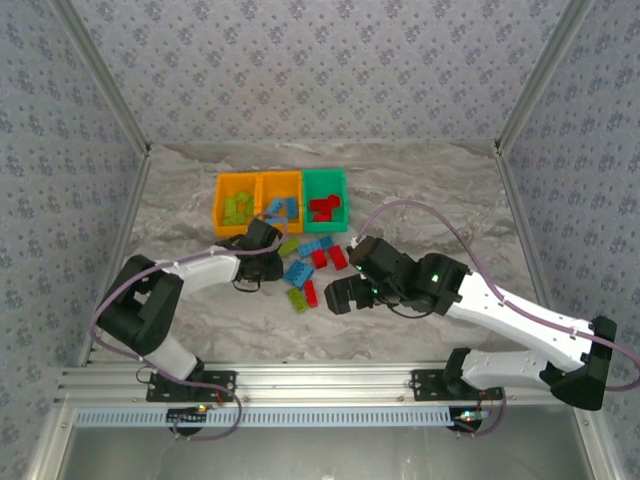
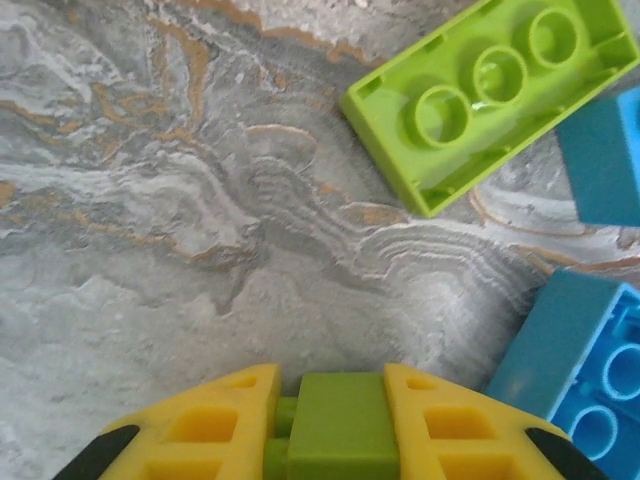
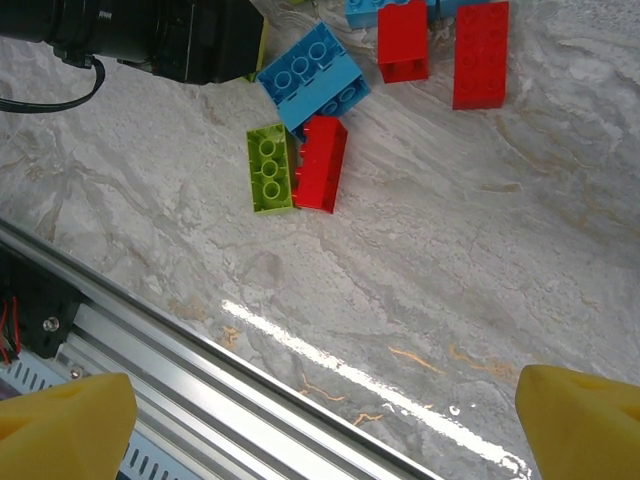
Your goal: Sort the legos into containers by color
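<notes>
1. The left gripper (image 1: 263, 243) is clamped on a lime green brick (image 2: 338, 440). Its yellow fingers (image 2: 215, 425) press the brick from both sides, close to the marbled worktop (image 2: 200, 200) and just in front of the bins.
2. Three bins stand side by side in a row at the back of the worktop. The left orange bin (image 1: 220, 205) holds lime pieces, the middle orange bin (image 1: 281, 180) holds blue ones, and the green bin (image 1: 325, 180) holds red ones.
3. The loose bricks (image 1: 300, 272) lie scattered between the two grippers, in front of the bins.
   - In the left wrist view, an upturned lime brick (image 2: 490, 95) lies ahead of the closed gripper, with a blue brick (image 2: 580, 360) to its right.
   - In the right wrist view, a small lime brick (image 3: 270, 168) and a red brick (image 3: 322, 165) lie side by side, touching. A blue block (image 3: 310, 75) rests against their far ends, and two red blocks (image 3: 403, 40) lie farther back.
4. The right gripper (image 1: 338, 296) hangs open over bare worktop. Its yellow fingertips (image 3: 70, 425) are spread wide, near the metal rail (image 3: 150, 345) at the worktop's front edge.
</notes>
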